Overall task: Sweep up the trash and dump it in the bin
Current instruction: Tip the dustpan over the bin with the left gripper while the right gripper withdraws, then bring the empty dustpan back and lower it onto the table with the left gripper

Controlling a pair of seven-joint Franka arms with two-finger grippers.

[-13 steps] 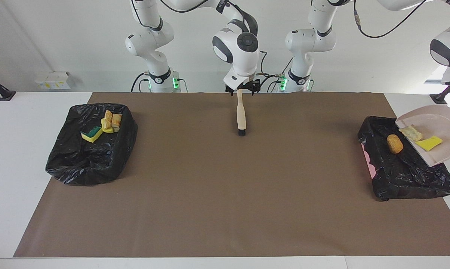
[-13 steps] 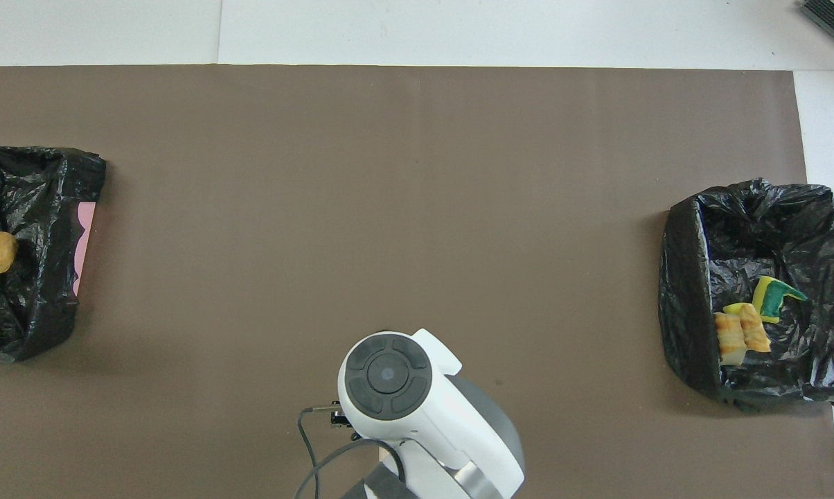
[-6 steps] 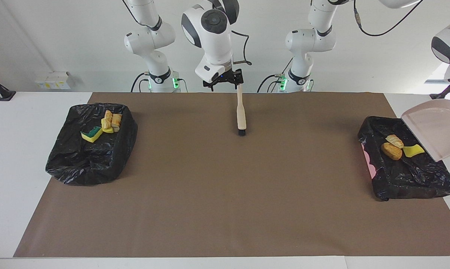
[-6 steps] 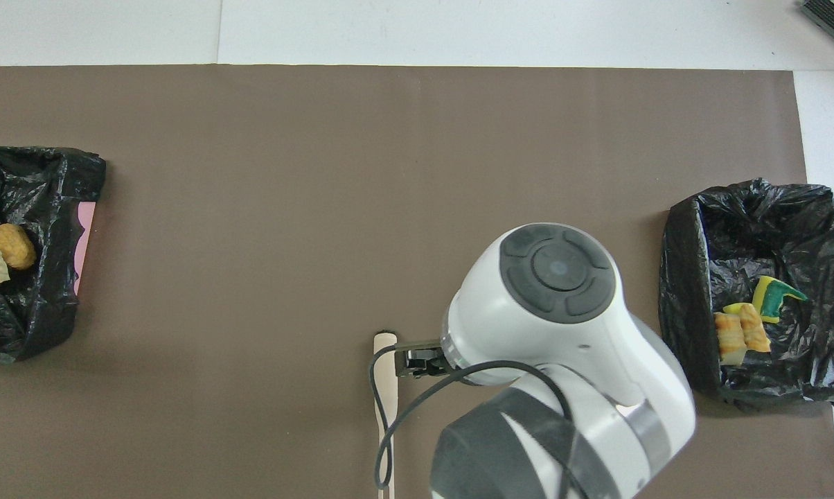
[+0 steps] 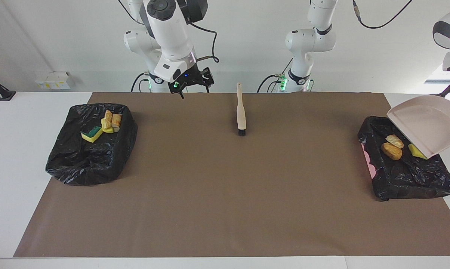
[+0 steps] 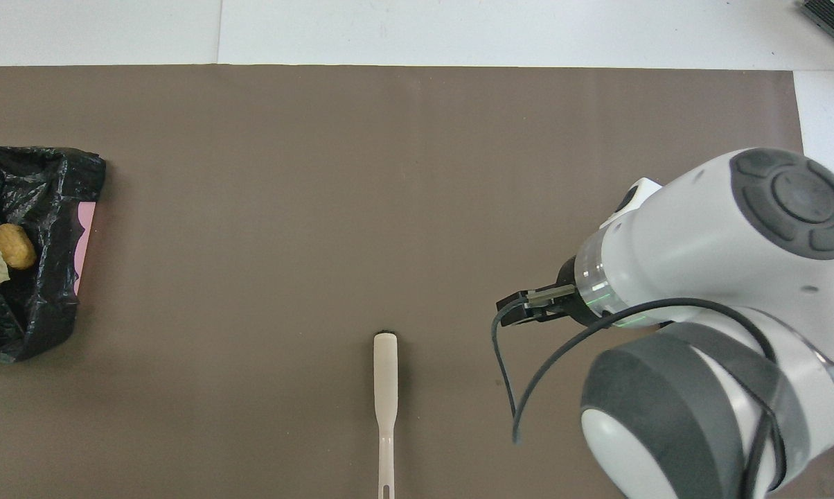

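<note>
Seven pieces of trash show, all of them already in the two bins; you also have one brush, one dustpan and two arms.

Four pieces lie in the black-bagged bin (image 5: 79,168) at the left-centre of the facing view, at the right arm's end of the table: a yellow-and-green sponge (image 5: 92,134), a yellow scrap (image 5: 107,129) and two bread-like pieces (image 5: 108,116) (image 5: 116,121). In the overhead view the right arm covers this bin.

Three pieces lie in the second bin (image 5: 408,183) at the right-centre of the facing view: a golden-brown lump (image 5: 391,151), a beige piece (image 5: 394,141) touching it, and a yellow sponge bit (image 5: 415,151) half hidden under the dustpan's lip.

Your dustpan (image 5: 427,127) hangs tilted in the air over that bin with nothing in it, below the left arm (image 5: 448,33). Its handle runs off the right edge of the frame, and so does the left gripper, which is clenched on the dustpan.

Your right gripper (image 5: 189,80) is in the upper middle of the facing view, over the upper edge of the brown mat (image 5: 225,194), with its fingers spread and nothing between them.

The brush (image 5: 241,112) lies flat on the mat at upper centre, apart from that gripper, bristles toward the frame's bottom.
</note>
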